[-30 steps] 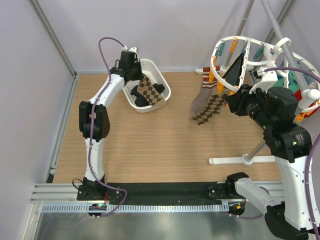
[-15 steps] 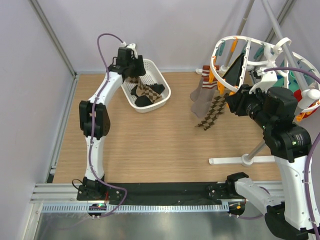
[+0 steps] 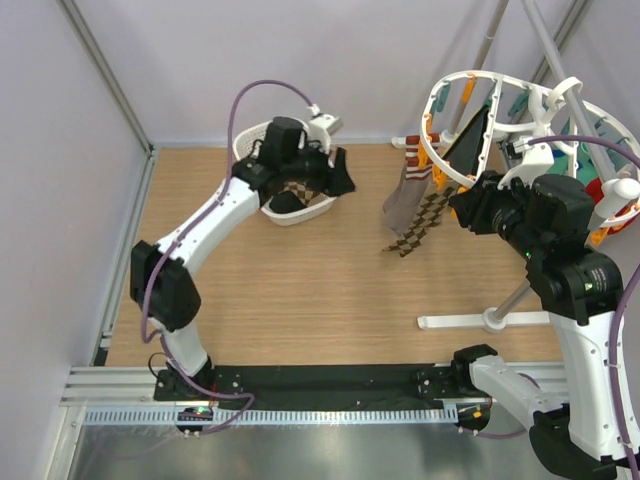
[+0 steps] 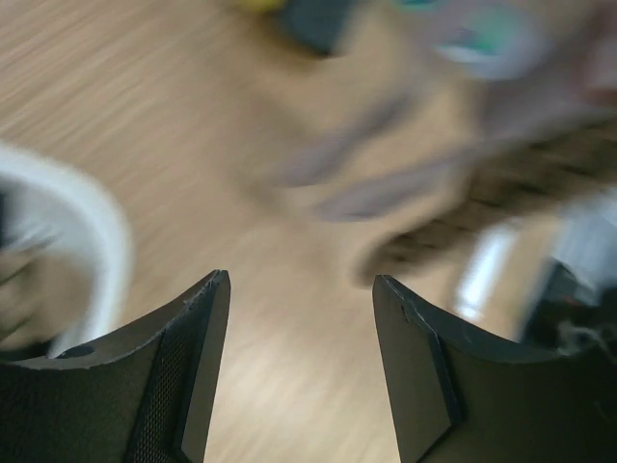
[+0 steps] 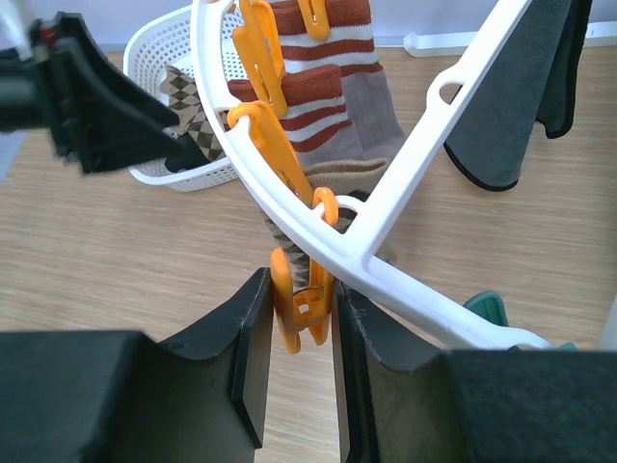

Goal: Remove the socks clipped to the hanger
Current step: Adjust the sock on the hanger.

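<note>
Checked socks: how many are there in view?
2. One checked sock lies in the basket; the other hangs clipped on the hanger. More could be hidden in the basket.

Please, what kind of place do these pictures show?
Probably a robot test cell set up for a laundry exercise, not a home. Two white robot arms are bolted at a light wooden table, with a large white plastic oval sock hanger on a stand and a white perforated plastic laundry basket.
</note>
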`<state>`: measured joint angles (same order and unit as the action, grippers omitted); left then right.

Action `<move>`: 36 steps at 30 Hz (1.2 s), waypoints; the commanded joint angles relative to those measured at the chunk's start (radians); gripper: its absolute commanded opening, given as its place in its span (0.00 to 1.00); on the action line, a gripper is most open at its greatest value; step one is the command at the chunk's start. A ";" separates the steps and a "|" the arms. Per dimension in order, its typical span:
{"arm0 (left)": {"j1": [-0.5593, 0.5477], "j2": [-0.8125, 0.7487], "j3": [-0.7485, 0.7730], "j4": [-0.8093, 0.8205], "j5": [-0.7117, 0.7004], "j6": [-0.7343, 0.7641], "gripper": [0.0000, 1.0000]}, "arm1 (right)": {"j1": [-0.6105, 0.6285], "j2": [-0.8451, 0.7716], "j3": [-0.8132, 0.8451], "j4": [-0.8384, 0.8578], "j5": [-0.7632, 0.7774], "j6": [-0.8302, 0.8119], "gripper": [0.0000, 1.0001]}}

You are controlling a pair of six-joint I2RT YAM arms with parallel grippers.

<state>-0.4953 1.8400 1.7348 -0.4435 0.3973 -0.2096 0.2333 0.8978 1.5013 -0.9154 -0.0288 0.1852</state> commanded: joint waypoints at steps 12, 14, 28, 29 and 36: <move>-0.336 -0.088 -0.080 0.356 0.266 0.041 0.68 | -0.002 -0.010 0.016 -0.028 -0.042 0.017 0.01; -0.353 -0.048 -0.060 0.361 0.238 0.050 0.69 | 0.000 -0.008 0.022 -0.034 -0.039 0.014 0.01; -0.473 -0.035 -0.144 0.617 -0.030 0.039 0.18 | -0.002 -0.017 0.062 -0.117 0.026 0.108 0.25; -0.485 -0.039 -0.161 0.629 -0.053 0.039 0.12 | 0.000 -0.017 0.069 -0.143 0.074 0.124 0.28; -0.534 -0.122 -0.311 0.764 -0.294 0.061 0.00 | 0.000 -0.014 0.167 -0.298 0.202 0.261 0.62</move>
<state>-1.0077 1.8015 1.4754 0.1791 0.2581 -0.1741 0.2333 0.8898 1.6005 -1.1191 0.0780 0.3573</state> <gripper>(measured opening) 0.024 0.577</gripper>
